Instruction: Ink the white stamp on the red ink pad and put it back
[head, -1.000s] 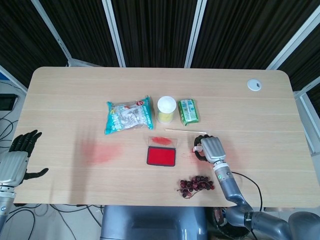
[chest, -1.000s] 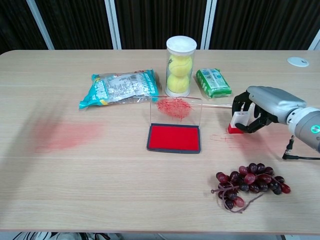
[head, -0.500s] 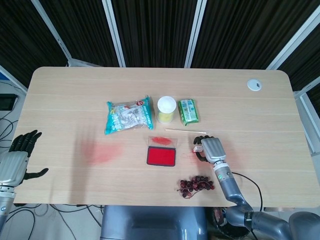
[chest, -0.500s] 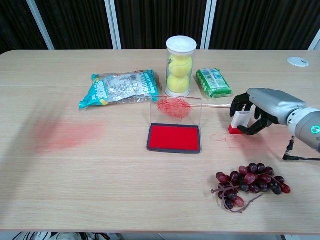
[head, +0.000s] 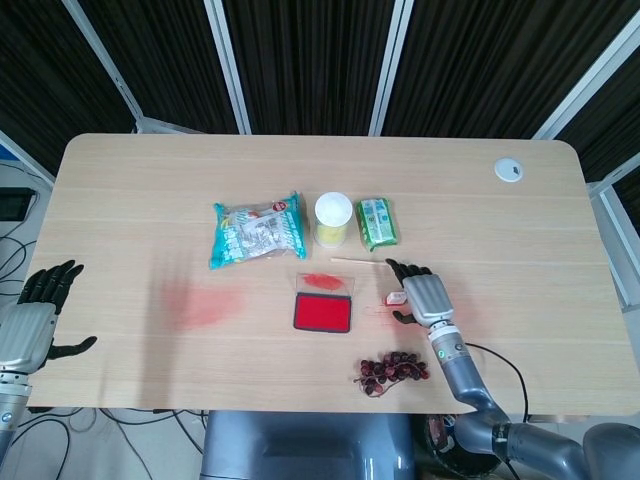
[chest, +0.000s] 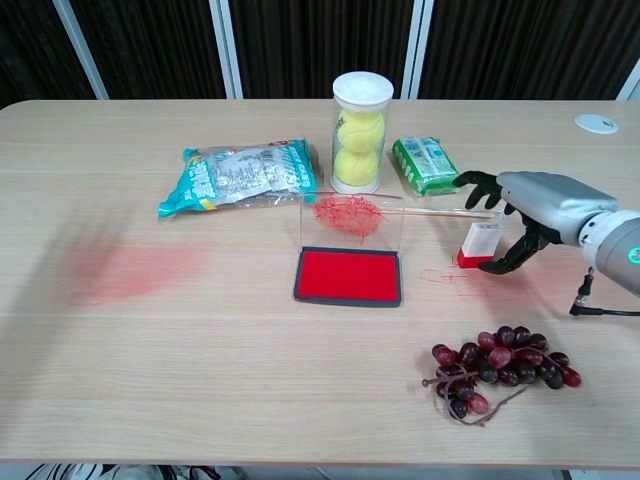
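Stamp standing on the surface right of the ink pad, right hand spread around it.

Left hand (head: 38, 318) hangs off the surface's lower-left edge in the head view, fingers apart and holding nothing. On the surface (chest: 250, 400), from left of frame: a faint red smear (chest: 125, 272), a teal snack bag (chest: 240, 176), then the open red ink pad (chest: 348, 276) at centre with its clear lid upright, a tube of tennis balls (chest: 360, 132) behind it and a green packet (chest: 426, 165) further right. The white stamp (chest: 480, 243) stands upright just right of the pad, red base down. The right hand (chest: 520, 215) arches over it with fingers splayed wide, not clasping it. Grapes (chest: 497, 365) lie at lower right.
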